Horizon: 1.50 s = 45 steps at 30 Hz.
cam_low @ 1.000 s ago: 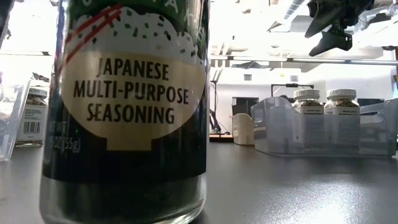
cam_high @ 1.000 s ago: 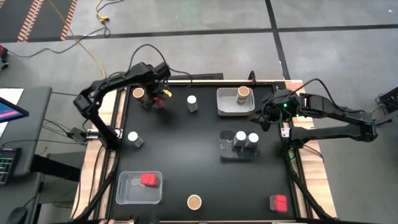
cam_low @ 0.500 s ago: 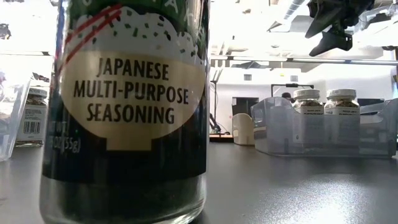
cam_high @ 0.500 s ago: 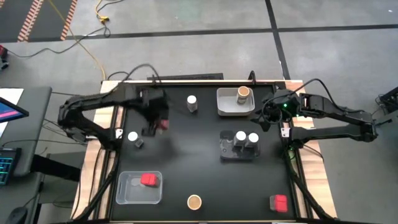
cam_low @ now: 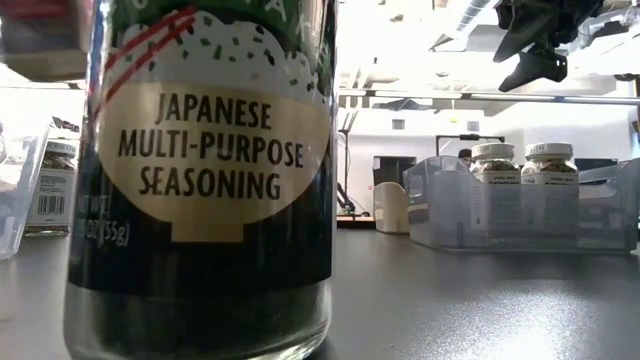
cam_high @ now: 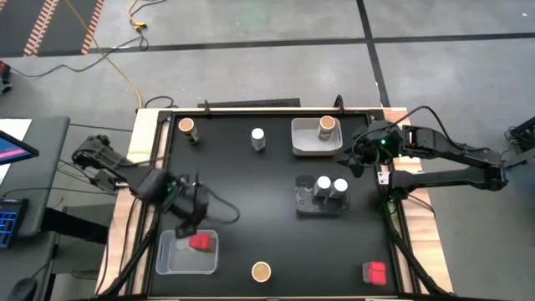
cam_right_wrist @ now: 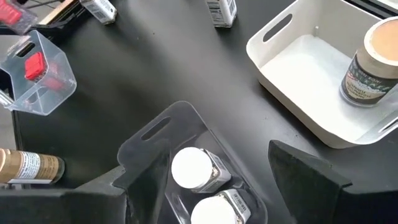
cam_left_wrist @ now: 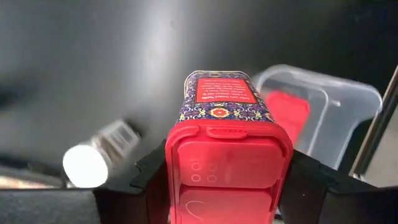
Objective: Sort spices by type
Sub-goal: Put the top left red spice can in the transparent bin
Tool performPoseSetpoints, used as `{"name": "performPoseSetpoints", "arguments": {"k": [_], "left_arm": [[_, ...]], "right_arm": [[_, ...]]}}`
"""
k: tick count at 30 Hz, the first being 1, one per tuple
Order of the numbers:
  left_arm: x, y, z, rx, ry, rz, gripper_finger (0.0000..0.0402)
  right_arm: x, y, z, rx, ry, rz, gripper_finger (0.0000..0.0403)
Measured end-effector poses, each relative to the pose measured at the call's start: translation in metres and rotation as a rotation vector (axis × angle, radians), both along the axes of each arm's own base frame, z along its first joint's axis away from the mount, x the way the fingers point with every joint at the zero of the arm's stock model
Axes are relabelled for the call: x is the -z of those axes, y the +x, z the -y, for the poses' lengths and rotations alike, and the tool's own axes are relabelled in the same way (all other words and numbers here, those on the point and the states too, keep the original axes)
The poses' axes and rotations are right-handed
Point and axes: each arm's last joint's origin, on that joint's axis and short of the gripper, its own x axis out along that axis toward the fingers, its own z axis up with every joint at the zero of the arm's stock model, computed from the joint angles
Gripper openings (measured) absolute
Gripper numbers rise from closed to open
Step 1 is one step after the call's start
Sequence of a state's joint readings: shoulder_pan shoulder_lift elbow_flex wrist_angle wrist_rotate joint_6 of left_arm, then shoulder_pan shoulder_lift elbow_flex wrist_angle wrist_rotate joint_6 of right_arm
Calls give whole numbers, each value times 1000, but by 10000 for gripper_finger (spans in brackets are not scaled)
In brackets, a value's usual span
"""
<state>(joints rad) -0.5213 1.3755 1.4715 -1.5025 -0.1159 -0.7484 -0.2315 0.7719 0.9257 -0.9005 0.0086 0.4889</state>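
Your left gripper (cam_left_wrist: 227, 186) is clamped on a red box (cam_left_wrist: 225, 134), hanging over the near-left of the table, just at the far edge of the clear tray (cam_high: 185, 253). That tray already holds another red box (cam_high: 200, 242). A third red box (cam_high: 374, 272) sits loose at the near-right corner.

White-lidded jars: two (cam_high: 331, 186) stand in the dark tray (cam_high: 320, 206) right of centre, one (cam_high: 258, 138) stands loose at far centre, and one (cam_left_wrist: 90, 158) stands just beside the held box; the high view hides it under the left arm.

Cork-topped jars: one (cam_high: 327, 127) in the white tray (cam_high: 315, 148) at far right, one (cam_high: 187, 127) loose at the far-left corner, one (cam_high: 261, 271) at the near edge, centre. The last stands right against the low camera, label reading "Japanese Multi-Purpose Seasoning".

Your right gripper (cam_high: 355, 159) waits above the right edge, next to the white tray, fingers (cam_right_wrist: 317, 180) spread apart with nothing between them. From its wrist you look down on the dark and white trays.
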Motion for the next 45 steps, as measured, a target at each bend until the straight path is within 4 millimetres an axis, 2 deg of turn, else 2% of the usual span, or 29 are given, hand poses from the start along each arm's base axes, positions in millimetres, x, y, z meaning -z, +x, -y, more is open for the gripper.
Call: {"name": "performPoseSetpoints", "arguments": {"k": [9, 17, 28, 34, 39, 45], "left_arm": [[2, -33, 41, -12, -41, -39, 209], [31, -52, 69, 57, -54, -53, 209], [80, -56, 72, 177, -76, -130, 209], [102, -58, 63, 185, -94, -102, 209], [115, -55, 54, 212, -90, -118, 209], [120, -51, 52, 230, -105, -100, 209]], "right_arm": [[2, -1, 0, 0, 5, -22, 299], [2, -1, 0, 0, 6, -22, 299], [2, -1, 0, 11, 16, -19, 299], [2, -1, 0, 23, 29, -16, 299], [2, -1, 0, 24, 30, -16, 299], [2, -1, 0, 25, 30, -16, 299]]}}
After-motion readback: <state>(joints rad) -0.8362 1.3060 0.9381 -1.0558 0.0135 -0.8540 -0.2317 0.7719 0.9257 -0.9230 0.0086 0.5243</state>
